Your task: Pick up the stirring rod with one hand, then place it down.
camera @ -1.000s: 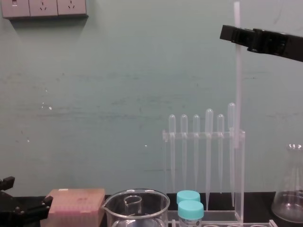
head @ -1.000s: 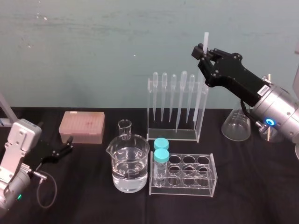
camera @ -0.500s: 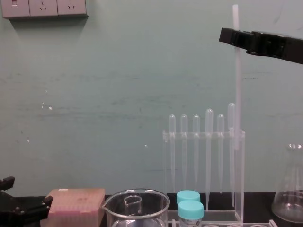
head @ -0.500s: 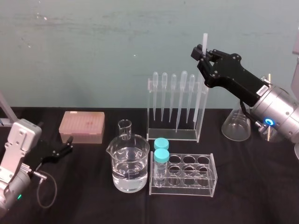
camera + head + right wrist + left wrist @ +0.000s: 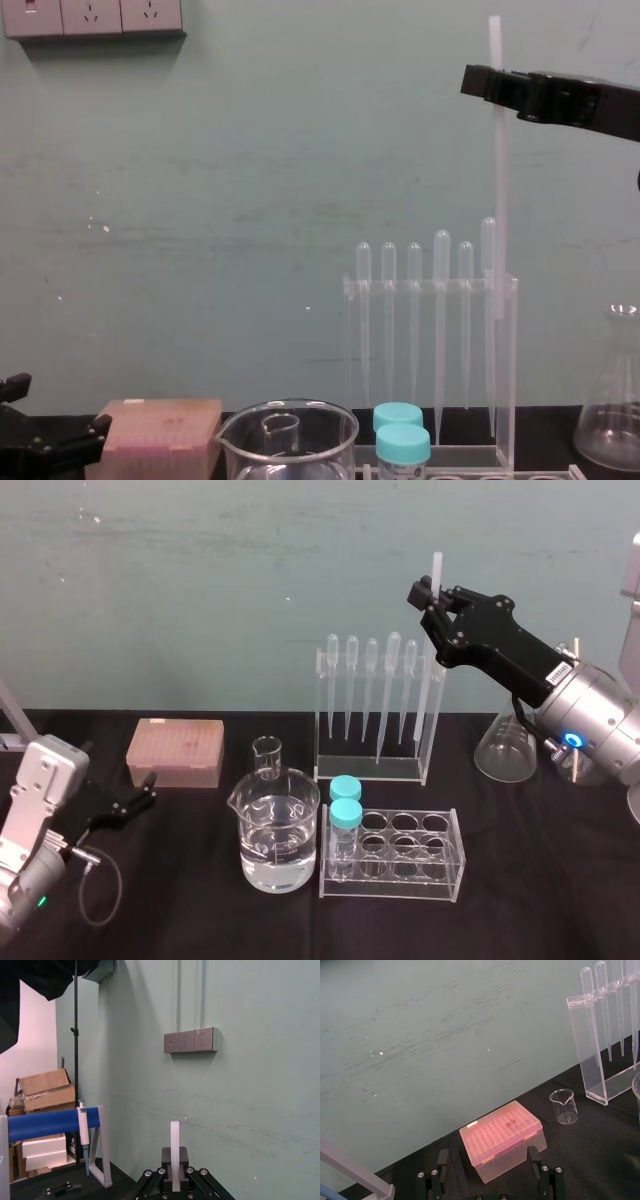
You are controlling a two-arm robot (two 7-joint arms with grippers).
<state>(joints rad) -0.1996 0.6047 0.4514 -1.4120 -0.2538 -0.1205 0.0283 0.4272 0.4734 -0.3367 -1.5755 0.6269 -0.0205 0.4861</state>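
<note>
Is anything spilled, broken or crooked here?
Nothing stands out. The right gripper holds the rod upright at the right end of the pipette rack. The beaker and capped tubes stand straight, with no spill on the table. The left gripper sits idle at the lower left.

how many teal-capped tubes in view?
2. Both stand at the left end of the clear tube rack, one behind the other: front tube, rear tube. None look hidden.
</note>
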